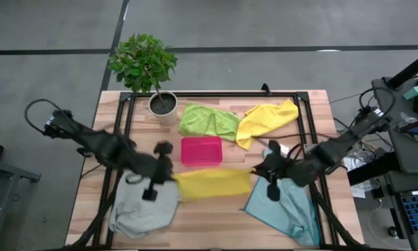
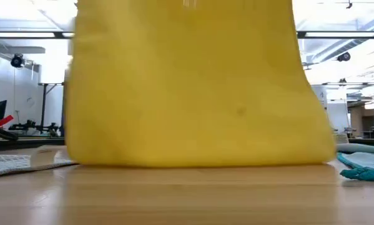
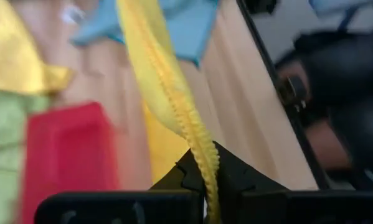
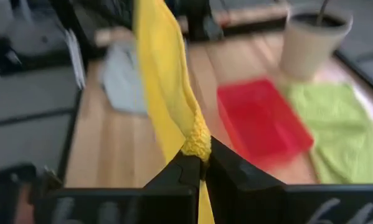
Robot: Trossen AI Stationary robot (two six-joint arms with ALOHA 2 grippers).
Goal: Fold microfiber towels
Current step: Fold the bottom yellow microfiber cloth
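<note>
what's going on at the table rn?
Both arms hold one yellow towel stretched between them above the table, mid-fold. The left end effector and the right end effector are each shut on an edge of it. The green, second yellow, grey and blue towels lie unfolded around a pink tray.

- My table (image 1: 215, 216) is pale wood planks, framed by black rails.
- Around it lies grey floor (image 1: 55, 42) crossed by dark seams.
- A potted plant (image 1: 144, 64) stands at the far edge, towards its left corner.
- Beyond, I see white walls, bright ceiling lights (image 2: 336, 12) and a desk with equipment (image 2: 24, 128).
</note>
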